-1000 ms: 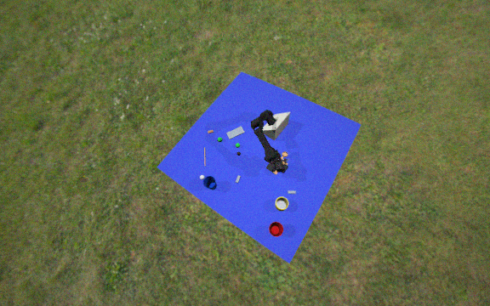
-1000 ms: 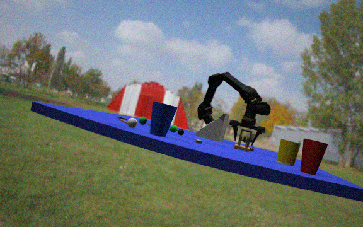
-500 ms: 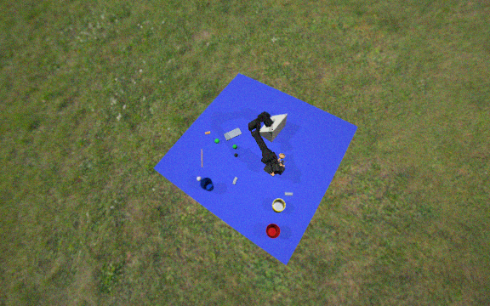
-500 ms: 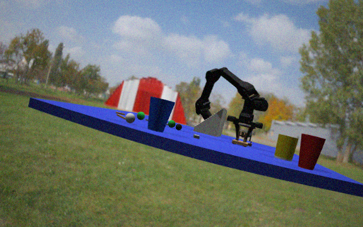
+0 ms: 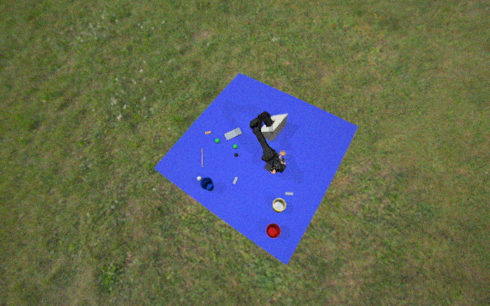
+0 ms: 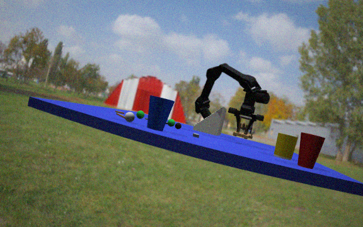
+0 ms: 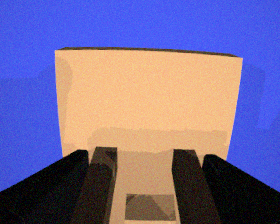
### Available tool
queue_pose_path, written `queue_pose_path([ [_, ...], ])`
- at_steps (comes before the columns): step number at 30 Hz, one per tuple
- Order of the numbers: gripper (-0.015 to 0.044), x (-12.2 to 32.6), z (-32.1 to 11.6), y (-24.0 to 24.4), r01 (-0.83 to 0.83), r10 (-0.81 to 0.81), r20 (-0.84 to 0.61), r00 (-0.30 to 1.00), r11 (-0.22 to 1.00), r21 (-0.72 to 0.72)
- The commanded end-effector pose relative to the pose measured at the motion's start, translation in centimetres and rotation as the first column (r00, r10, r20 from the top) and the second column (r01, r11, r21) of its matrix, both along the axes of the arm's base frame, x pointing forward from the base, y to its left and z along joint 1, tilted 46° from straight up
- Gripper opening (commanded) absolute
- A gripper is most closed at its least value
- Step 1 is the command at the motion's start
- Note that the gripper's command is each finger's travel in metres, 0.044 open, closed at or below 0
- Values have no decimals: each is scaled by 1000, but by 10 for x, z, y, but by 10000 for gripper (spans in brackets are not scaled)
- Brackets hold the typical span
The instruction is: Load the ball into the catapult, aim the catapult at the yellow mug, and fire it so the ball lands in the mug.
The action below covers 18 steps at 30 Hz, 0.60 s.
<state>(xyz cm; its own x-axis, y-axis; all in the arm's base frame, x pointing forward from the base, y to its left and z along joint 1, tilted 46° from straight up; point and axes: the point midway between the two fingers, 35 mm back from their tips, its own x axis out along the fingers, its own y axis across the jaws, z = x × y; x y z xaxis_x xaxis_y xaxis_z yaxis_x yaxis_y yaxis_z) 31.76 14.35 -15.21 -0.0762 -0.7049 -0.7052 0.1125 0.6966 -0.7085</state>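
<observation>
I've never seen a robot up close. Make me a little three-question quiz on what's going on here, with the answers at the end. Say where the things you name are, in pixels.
1. True or false: the gripper (image 5: 274, 168) (image 6: 244, 130) (image 7: 145, 163) has its fingers shut on the catapult (image 5: 282, 153) (image 6: 242, 135) (image 7: 148, 100).

2. Multiple choice: which cup stands nearest the yellow mug (image 5: 279, 205) (image 6: 285, 146)?
a) the blue cup
b) the red cup
c) a green cup

3. Fill in the blank: seen from above, the small ball right beside the blue cup (image 5: 207, 184) (image 6: 159, 113) is ____ in colour.

Key: 1. true; 2. b, the red cup (image 5: 273, 230) (image 6: 311, 151); 3. white
</observation>
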Motion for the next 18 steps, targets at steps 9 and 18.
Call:
queue_pose_path([
  [9,0,3,8,10,-193,199,-179,963,980,51],
  [18,0,3,4,13,-383,404,-365,839,914,130],
])
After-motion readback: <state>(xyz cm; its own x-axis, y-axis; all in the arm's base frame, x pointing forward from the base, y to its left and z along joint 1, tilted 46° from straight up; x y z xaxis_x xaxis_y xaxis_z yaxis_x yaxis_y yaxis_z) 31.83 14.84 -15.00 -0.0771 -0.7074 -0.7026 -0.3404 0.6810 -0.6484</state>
